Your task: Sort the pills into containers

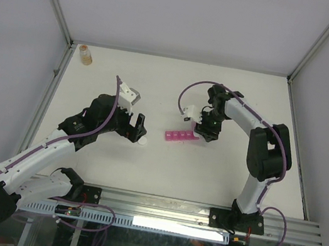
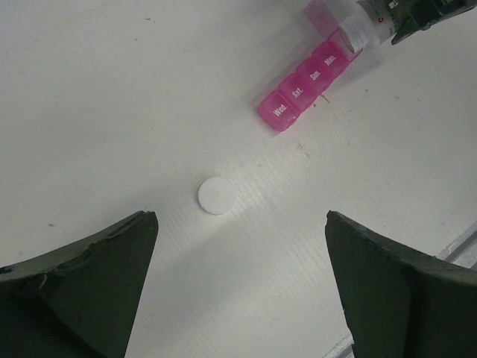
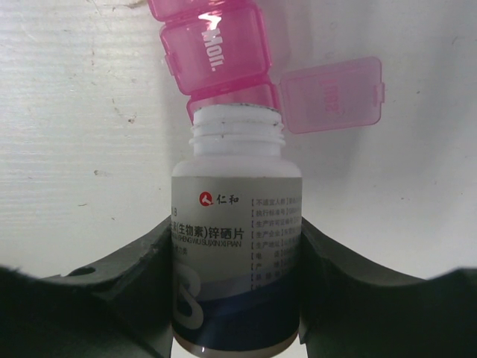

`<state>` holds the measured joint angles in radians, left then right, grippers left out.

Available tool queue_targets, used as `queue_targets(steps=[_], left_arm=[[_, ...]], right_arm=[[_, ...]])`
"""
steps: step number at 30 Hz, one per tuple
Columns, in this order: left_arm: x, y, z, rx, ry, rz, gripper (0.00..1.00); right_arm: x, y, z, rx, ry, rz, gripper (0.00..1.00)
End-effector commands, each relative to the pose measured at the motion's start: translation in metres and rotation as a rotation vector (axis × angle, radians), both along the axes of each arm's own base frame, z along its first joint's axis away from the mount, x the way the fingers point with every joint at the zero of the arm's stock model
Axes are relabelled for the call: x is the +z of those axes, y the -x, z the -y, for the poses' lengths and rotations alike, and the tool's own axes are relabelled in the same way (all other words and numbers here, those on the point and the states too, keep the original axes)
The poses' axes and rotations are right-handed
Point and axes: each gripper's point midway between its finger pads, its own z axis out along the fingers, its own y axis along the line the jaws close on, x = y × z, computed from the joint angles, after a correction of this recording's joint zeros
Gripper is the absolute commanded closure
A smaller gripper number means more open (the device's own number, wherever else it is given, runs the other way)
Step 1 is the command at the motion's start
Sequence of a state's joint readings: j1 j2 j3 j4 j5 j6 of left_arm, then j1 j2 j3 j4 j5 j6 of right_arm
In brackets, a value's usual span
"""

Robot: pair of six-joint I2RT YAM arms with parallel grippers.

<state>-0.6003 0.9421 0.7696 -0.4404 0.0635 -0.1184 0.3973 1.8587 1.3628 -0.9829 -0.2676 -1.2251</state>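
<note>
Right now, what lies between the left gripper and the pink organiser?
A loose white cap on the table, just ahead of the open left gripper, short of the pink organiser; left wrist view shows it.

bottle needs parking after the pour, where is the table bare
Free: the far strip of table right of the amber bottle; the near stretch between organiser and front rail. Crowded: the organiser's open end, where the right gripper holds the white bottle, and the cap beside the open left gripper.
</note>
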Motion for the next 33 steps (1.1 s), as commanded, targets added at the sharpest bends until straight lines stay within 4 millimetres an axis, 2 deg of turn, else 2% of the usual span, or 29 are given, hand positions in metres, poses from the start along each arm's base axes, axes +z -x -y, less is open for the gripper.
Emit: queue_targets(steps=[1,3,9,13,16,19,22,24,27,29,31,33], left_arm=[[0.015,-0.005,0.004,-0.025,0.037,0.064,0.01],[0.015,-0.005,0.003,-0.024,0.037,0.064,0.01],[0.015,-0.005,0.003,-0.026,0.037,0.063,0.01],[0.015,-0.004,0.004,-0.027,0.038,0.063,0.01],[0.015,-0.004,0.004,-0.028,0.039,0.062,0.01],[0.015,-0.004,0.004,-0.029,0.038,0.062,0.01],[0.015,-0.004,0.004,-0.031,0.039,0.063,0.01],[0.015,-0.004,0.004,-0.031,0.039,0.063,0.01],[0.015,-0.004,0.004,-0.034,0.039,0.063,0.01],[0.015,-0.004,0.005,-0.035,0.039,0.062,0.01],[0.016,-0.003,0.005,-0.037,0.041,0.064,0.01],[0.016,-0.004,0.004,-0.035,0.040,0.065,0.01]], right_arm=[[0.014,-0.012,-0.002,-0.012,-0.005,0.087,1.00],[0.015,-0.007,-0.002,-0.013,-0.012,0.037,1.00],[0.014,-0.009,-0.002,-0.001,-0.003,0.053,1.00],[0.024,-0.002,-0.008,0.025,-0.056,0.057,1.00],[0.019,-0.001,-0.004,0.013,-0.029,0.025,1.00],[0.021,-0.009,-0.006,-0.016,-0.046,0.083,1.00],[0.022,-0.002,-0.008,-0.005,-0.051,0.036,1.00],[0.021,-0.009,-0.005,-0.017,-0.040,0.089,1.00],[0.024,0.004,-0.008,0.008,-0.058,0.028,1.00],[0.019,-0.007,-0.002,-0.014,-0.031,0.090,1.00],[0.022,0.002,-0.005,-0.005,-0.049,0.036,1.00],[0.022,-0.004,-0.008,-0.009,-0.059,0.093,1.00]])
